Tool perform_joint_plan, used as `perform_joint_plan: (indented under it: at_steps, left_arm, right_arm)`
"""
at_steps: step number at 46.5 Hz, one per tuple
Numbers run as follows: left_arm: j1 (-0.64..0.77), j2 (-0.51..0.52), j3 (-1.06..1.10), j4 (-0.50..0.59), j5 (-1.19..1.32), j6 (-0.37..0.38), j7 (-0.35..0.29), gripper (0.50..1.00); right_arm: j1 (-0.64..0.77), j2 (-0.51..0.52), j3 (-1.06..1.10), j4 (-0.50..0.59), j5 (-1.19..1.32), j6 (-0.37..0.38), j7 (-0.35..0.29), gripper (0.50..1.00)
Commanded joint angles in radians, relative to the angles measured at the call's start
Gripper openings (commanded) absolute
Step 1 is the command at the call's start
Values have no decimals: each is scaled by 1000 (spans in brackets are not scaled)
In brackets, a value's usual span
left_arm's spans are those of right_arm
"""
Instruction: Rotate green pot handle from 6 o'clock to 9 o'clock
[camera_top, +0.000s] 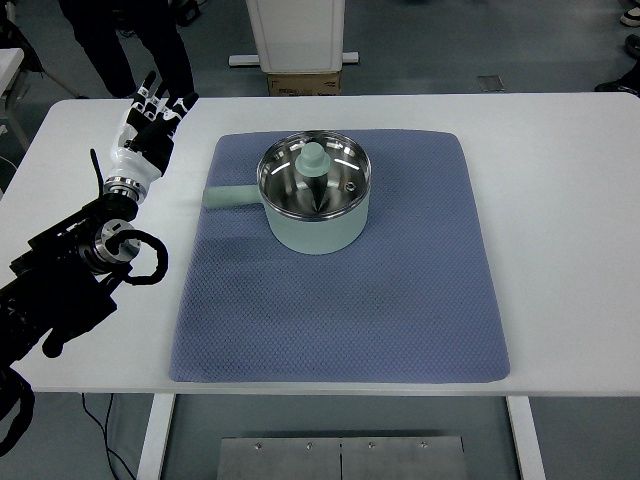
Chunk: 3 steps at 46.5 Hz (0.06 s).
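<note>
White table (560, 200) bears green pot (315, 195), handle (232, 197) pointing left; left robot hand (150, 120) spread, empty

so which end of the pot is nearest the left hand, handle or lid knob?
The handle. It sticks out of the green pot toward the left hand, which hovers open beside the mat; the lid knob sits mid-pot, farther off.

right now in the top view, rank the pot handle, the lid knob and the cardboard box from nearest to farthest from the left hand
1. Pot handle: just to the right of the left hand and a little nearer the robot, pointing left from the green pot.
2. Lid knob: farther right, at the pot's centre.
3. Cardboard box: beyond the table's far edge; close to the knob's distance, so this ranking is uncertain.
</note>
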Motion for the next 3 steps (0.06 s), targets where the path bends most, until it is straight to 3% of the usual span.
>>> perform_joint_plan:
  at_steps: [1, 3]
  left_arm:
    - [1, -4, -1, 0, -2, -1, 0, 1000]
    - [1, -5, -1, 0, -2, -3, 0, 1000]
  right_arm:
    - [0, 0, 0, 1, 0, 0, -2, 1000]
    - [0, 0, 0, 1, 0, 0, 0, 1000]
